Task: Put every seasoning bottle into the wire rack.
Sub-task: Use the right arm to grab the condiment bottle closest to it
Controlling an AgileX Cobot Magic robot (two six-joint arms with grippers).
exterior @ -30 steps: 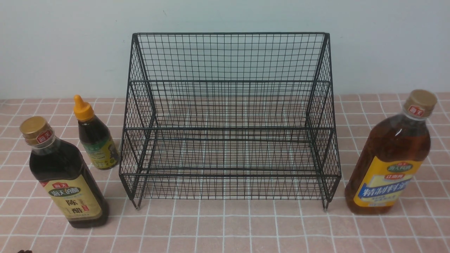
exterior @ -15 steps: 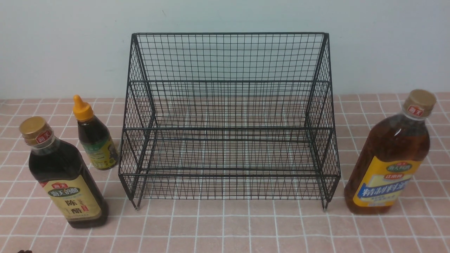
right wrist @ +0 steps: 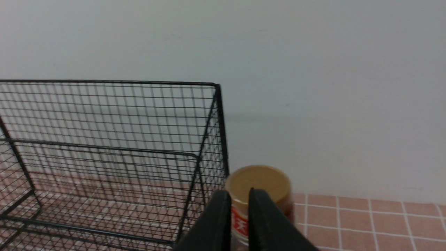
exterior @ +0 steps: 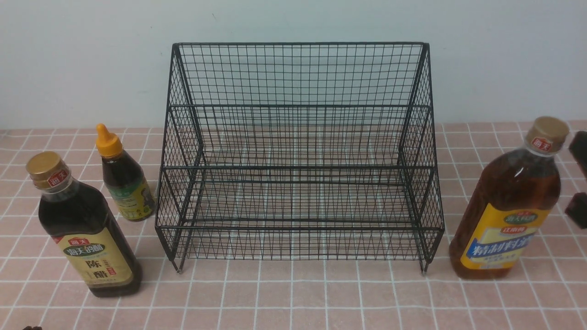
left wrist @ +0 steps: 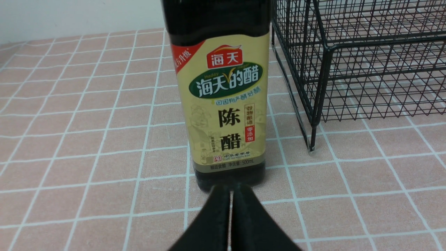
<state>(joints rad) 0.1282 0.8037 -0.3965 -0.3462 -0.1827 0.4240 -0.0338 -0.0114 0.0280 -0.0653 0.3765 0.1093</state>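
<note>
Toward the surface's right edge, amber bottle (exterior: 504, 201) likely heavy, slick; grip below cap; right claw (right wrist: 239, 195) barely parted, left claw (left wrist: 230, 190) shut; both empty.

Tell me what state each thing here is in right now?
Wire rack: standing, both tiers empty.
Tall amber bottle: upright, capped, right of the rack.
Dark beige-label bottle: upright, capped, left of the rack.
Small orange-nozzle bottle: upright, left of the rack, farther back.
Left gripper: shut, holding nothing.
Right gripper: slightly open, holding nothing.
</note>
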